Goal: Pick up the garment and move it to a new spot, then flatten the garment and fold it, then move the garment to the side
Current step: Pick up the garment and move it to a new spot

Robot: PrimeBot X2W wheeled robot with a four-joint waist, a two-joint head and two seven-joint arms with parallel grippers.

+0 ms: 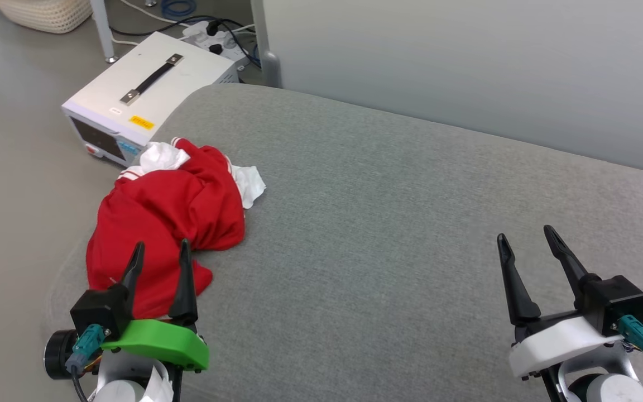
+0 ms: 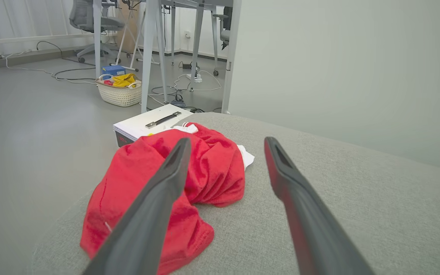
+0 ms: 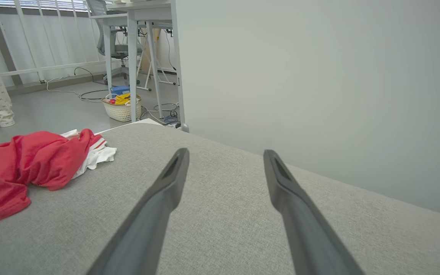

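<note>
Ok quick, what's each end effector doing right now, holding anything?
Left end effector: open, empty, aimed at the garment.
Right end effector: open, empty, over the grey surface.

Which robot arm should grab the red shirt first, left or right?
Probably left. The left claw, open, hovers right at the crumpled red shirt near the grey cushion's left edge. The right claw, also open, sits far off over bare cushion.

Matt red cloth garment (image 1: 171, 218) lies crumpled on a grey woven-fabric surface (image 1: 383, 223).
</note>
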